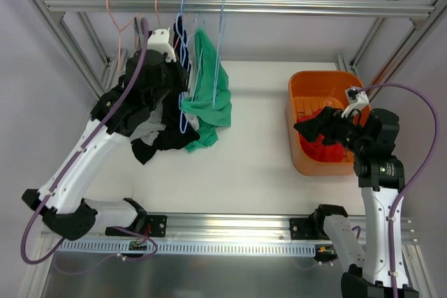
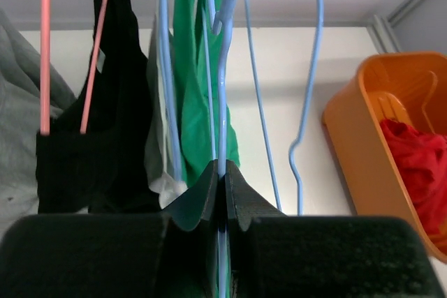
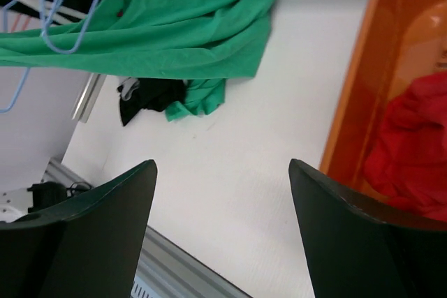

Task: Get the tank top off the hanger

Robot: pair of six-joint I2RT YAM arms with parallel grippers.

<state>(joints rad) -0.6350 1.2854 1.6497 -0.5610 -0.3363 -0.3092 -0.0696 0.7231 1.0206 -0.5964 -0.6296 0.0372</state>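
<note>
Looking down from the top view first. The green tank top (image 1: 209,85) hangs from a blue hanger (image 1: 183,113) on the rail (image 1: 279,6), at the left of the table and among black and grey garments. Its long axis runs from the rail down toward the near edge, straps up and hem down. The hem spreads on the tabletop and drifts right. The left arm (image 1: 105,130) reaches up into the hangers. The right gripper (image 1: 321,129) sits well apart, over the orange bin (image 1: 300,165), which holds a red garment (image 1: 328,150). Its fingers are spread and hold nothing.

Left wrist view. The left gripper (image 2: 222,172) is pressed together, pinching the blue hanger wire that rises straight up from between its tips. The green cloth hangs just behind and left of that wire in narrow vertical folds. I cannot tell whether any cloth is caught in the pinch. A black garment (image 2: 105,151) on a pink hanger (image 2: 45,47) hangs to the left.

Right wrist view. The jaws stand wide apart over bare tabletop beside the bin wall. The lower part of the green top lies across the upper left of this view, hem toward the bin.

Judgement on handling: the top looks light, limp and stretchy, with no stiffness, so it will bunch and sag wherever it is pinched. It is not fragile, but a strap could snag on the hanger's shoulder. The best hold is probably a strap or neckline close to the wire, so it can be slid off sideways. A pull on the hem would likely just drag the hanger.
</note>
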